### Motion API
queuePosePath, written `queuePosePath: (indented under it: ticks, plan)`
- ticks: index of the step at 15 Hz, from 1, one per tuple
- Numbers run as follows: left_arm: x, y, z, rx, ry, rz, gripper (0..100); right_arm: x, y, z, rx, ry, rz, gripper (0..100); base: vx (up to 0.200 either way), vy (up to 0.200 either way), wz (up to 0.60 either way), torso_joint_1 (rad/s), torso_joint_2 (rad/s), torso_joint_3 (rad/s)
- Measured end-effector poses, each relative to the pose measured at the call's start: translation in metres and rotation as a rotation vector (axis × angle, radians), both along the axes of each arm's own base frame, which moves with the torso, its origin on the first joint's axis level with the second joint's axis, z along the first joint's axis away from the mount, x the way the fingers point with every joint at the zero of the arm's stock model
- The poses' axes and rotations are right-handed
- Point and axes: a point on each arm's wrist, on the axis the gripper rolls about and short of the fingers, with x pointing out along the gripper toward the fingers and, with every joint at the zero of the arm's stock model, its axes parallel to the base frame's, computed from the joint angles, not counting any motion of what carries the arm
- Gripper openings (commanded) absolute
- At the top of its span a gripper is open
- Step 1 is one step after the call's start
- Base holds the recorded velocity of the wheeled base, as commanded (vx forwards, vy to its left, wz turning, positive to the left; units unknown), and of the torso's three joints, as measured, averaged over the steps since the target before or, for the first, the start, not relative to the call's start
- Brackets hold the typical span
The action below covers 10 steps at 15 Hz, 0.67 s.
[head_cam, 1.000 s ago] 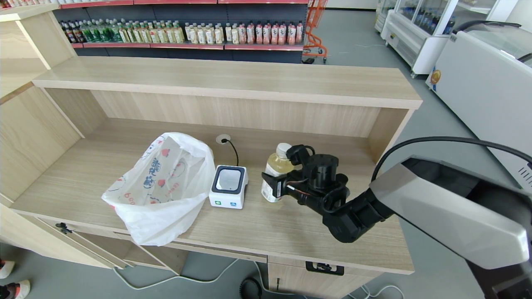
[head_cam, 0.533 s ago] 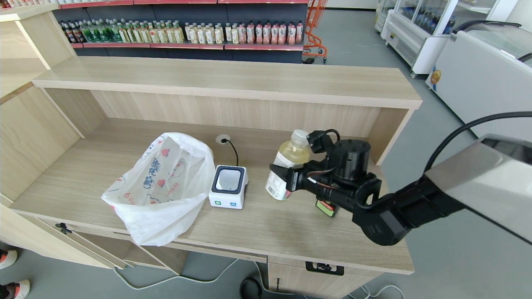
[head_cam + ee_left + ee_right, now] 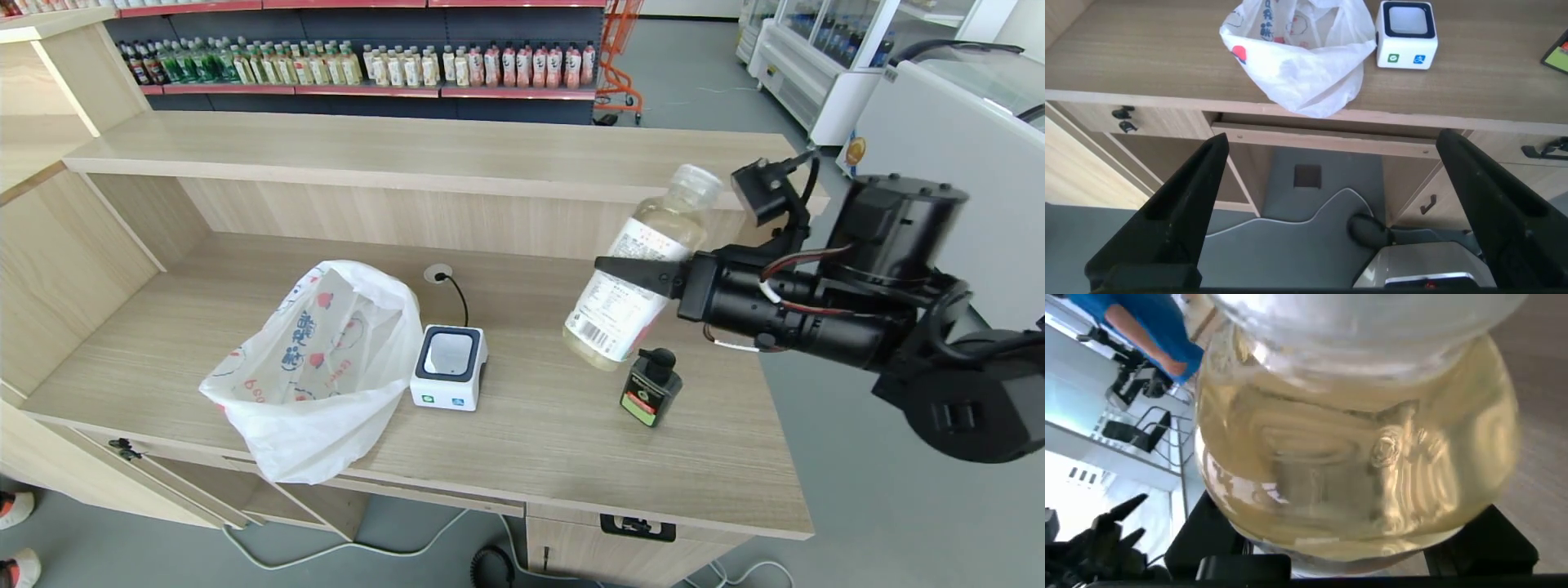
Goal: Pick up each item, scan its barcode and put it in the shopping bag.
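A clear bottle of pale yellow drink with a white label and cap hangs tilted above the right part of the counter, and my right gripper is shut on its middle. Seen close in the right wrist view, the bottle sits between that gripper's fingers. A small dark bottle stands on the counter just under it. The white barcode scanner sits mid-counter, and the white shopping bag gapes open to its left. My left gripper is open, raised in front of the counter, higher than the bag and scanner.
The wooden counter has a raised back shelf and side walls. The scanner's cable runs to a hole at the back. Bare counter lies at the front right. Drink shelves and freezers stand in the room behind.
My right gripper has lifted the drink bottle off the counter, up and to the right, tilting it. The small dark bottle behind it has come into sight.
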Motion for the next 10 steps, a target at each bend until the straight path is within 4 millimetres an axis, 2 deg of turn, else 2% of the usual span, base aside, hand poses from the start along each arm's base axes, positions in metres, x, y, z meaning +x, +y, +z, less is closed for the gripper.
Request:
queuePosePath:
  ticks: [4, 10]
  plan:
    - [0.0, 0.0, 0.0, 0.0, 0.0, 0.0, 100, -0.045, -0.022, 0.031, 0.019, 0.058, 0.189, 0, 0.0, 0.0, 0.0, 0.0, 0.0, 0.0]
    - [0.0, 0.0, 0.0, 0.0, 0.0, 0.0, 100, -0.111, -0.053, 0.06, -0.005, 0.133, 0.343, 0, 0.0, 0.0, 0.0, 0.0, 0.0, 0.0]
